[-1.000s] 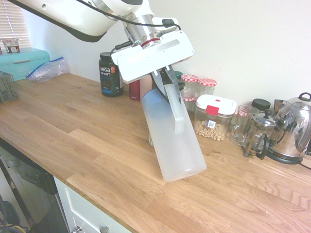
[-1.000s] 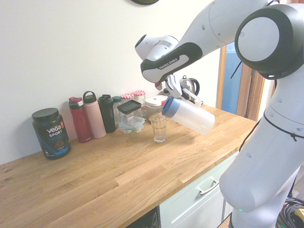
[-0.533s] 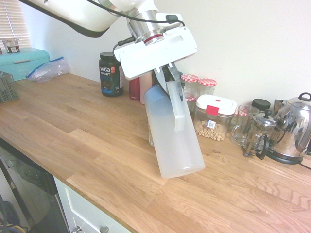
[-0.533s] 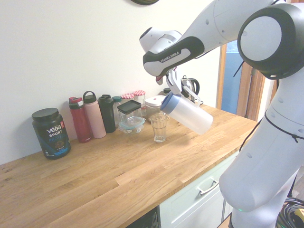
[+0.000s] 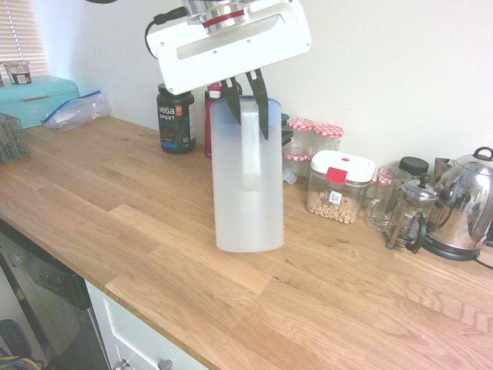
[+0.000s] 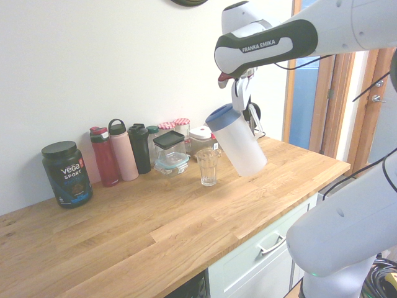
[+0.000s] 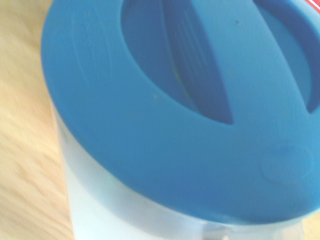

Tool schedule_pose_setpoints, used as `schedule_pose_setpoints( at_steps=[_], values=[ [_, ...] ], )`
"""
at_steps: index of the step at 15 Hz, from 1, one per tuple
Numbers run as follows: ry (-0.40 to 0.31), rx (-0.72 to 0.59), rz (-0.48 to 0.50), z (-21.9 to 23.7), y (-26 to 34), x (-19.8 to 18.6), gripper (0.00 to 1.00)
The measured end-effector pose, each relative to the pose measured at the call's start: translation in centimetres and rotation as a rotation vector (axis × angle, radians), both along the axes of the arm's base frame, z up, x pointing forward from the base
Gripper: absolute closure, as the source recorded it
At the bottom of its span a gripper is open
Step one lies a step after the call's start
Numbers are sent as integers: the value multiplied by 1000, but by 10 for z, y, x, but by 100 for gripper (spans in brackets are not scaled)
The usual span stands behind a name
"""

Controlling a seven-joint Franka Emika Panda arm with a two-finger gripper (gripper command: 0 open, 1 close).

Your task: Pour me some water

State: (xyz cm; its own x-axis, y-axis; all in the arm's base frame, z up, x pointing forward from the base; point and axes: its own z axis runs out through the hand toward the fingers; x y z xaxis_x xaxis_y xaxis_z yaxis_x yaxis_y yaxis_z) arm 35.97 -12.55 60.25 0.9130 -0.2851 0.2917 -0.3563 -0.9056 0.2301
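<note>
Above the middle of the bench [image 5: 154,223], toward its back edge, I hold the pitcher [image 6: 236,141] clear of the wood, my jaws clamped tight on its handle [image 5: 251,150] just under the blue lid [image 7: 165,115], which fills my wrist view from close by. The glass [image 6: 208,166] I was to fill stands on the bench just beside the pitcher, nearer the row of bottles [image 6: 121,152] and jars against the wall; from the first exterior view the pitcher hides it. My judgement is that the pitcher is being tipped back upright after the pour, hanging near upright in one view and leaning a little in the other, its lid end toward the glass. To pour well again I should bring the spout directly over the glass mouth first, then roll the wrist slowly, so that the stream starts thin and lands inside rather than on the wood. I cannot tell how much water the frosted body holds, so I should watch for a sudden rush. My forearm reaches in from high up, the wrist bent steeply downward, with the flat white hand [image 5: 231,42] above the lid.
</note>
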Motion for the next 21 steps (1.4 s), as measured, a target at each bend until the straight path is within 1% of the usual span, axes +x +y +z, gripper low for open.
schedule_pose_setpoints(
  at_steps=[4, 5, 7, 9, 11, 12, 13, 15, 16, 18, 19, 20, 21],
  values=[
    [-85, 51, -179, -32, -15, -63, 100],
    [-111, 65, -222, -35, -15, -79, 100],
    [-183, 91, -294, -26, -8, -104, 100],
    [-257, 123, -359, -23, 16, -121, 100],
    [-327, 155, -410, -40, 69, -126, 100],
    [-366, 161, -420, -48, 105, -126, 100],
    [-417, 165, -414, -46, 148, -125, 100],
    [-530, 169, -378, -50, 227, -127, 100],
    [-593, 171, -360, -51, 249, -126, 100],
    [-721, 202, -331, -47, 270, -117, 100],
    [-768, 217, -322, -48, 278, -108, 100],
    [-789, 224, -319, -55, 285, -97, 100],
    [-795, 228, -319, -65, 291, -84, 100]
  ],
)
